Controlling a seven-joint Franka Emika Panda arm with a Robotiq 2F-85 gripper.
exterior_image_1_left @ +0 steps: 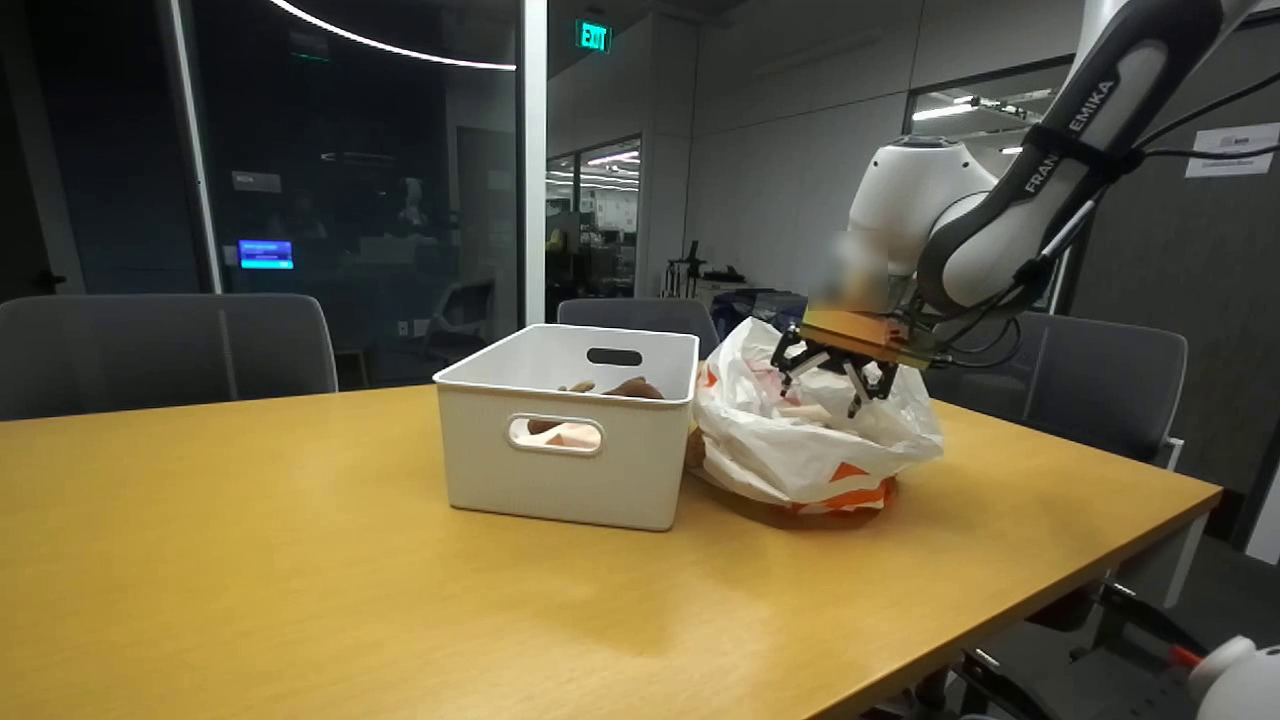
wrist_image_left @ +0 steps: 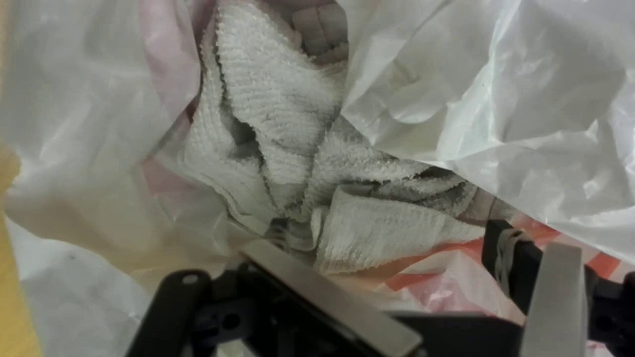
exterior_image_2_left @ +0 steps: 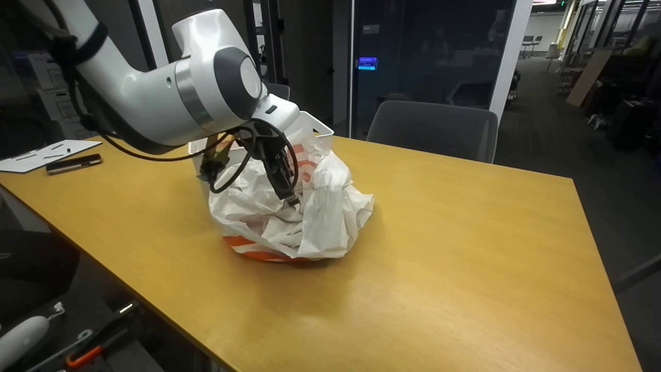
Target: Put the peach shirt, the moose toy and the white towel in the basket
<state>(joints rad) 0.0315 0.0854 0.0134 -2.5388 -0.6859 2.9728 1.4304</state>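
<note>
Got a yellow wooden table (exterior_image_1_left: 300, 560) with grey chairs (exterior_image_1_left: 160, 350) around it, dark glass wall (exterior_image_1_left: 370, 150) and a lit-up green exit sign (exterior_image_1_left: 593, 37) behind. The arm (exterior_image_1_left: 1010, 195) is bent down over a plastic bag (exterior_image_1_left: 790, 455), gripper (exterior_image_1_left: 820, 398) spread pretty wide at the bag's mouth. The white towel (wrist_image_left: 280, 99) is bunched up in there. The white basket (exterior_image_1_left: 560, 485) sits just beside, brown toy (exterior_image_1_left: 635, 388) and some peach cloth (exterior_image_1_left: 570, 436) inside.

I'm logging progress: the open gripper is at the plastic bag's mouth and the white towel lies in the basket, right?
One slip: the wrist view shows the white towel in the plastic bag, not the basket. The open gripper is indeed at the bag's mouth.
</note>
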